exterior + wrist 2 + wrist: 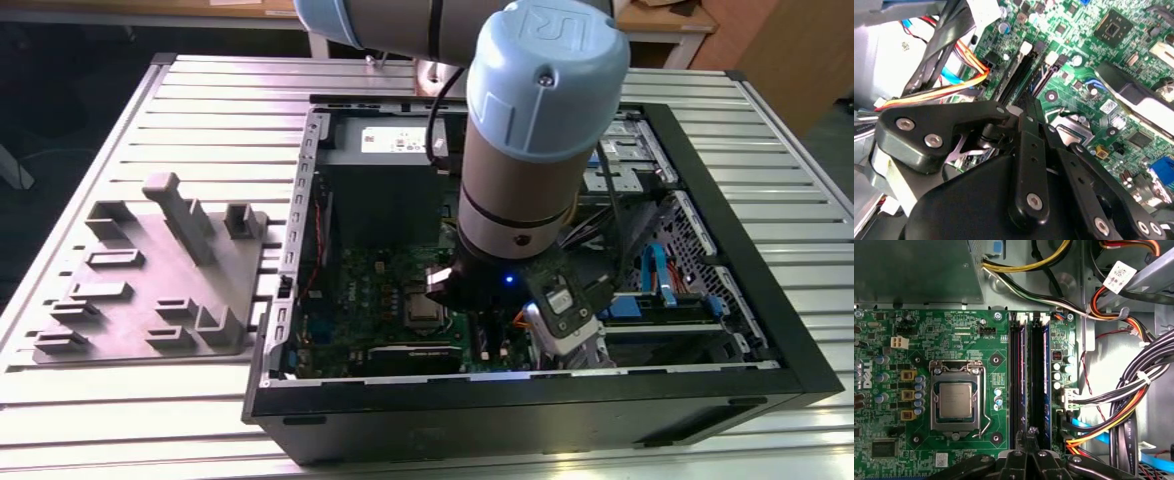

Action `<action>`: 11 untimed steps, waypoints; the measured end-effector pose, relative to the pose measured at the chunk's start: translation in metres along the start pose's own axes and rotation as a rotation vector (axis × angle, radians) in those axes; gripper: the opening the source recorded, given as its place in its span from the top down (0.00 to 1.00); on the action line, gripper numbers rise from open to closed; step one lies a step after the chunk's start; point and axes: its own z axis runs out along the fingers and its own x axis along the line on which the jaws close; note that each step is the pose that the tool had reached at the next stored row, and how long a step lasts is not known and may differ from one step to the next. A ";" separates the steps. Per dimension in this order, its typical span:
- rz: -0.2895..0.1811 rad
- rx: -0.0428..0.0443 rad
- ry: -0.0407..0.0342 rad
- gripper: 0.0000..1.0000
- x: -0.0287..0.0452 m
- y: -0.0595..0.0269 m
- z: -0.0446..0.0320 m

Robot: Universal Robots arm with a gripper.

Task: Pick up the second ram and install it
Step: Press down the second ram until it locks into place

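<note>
In the exterior view, one grey tray (147, 275) is sitting at left, one open computer case (747, 300) at right with the arm reaching inside. In the first wrist view, one processor socket (955, 400) is lying at centre-left, four memory slots (1014, 380) standing at centre; the second ram (1046, 380) is sitting in a slot, the gripper (1030, 437) hovering at their lower ends, fingers nearly together, gripping nothing.

Slatted metal table (120, 400) carries grey tray (147, 285), open computer case (747, 300).

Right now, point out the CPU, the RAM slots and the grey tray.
CPU (955, 399): first wrist view, centre of its metal lid.
RAM slots (1029, 380): first wrist view, mid-length of the bank.
Grey tray (147, 300): exterior view, flat base.
</note>
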 end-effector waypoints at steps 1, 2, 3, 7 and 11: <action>0.000 0.0001 0.0000 0.93 0.0000 -0.0001 0.0007; 0.000 0.0003 0.0001 0.93 0.0001 -0.0001 0.0011; 0.000 0.0004 0.0001 0.93 0.0001 -0.0001 0.0011; 0.000 0.0001 0.0000 0.93 0.0001 -0.0001 0.0013; 0.000 -0.0014 -0.0003 0.93 -0.0003 0.0005 -0.0045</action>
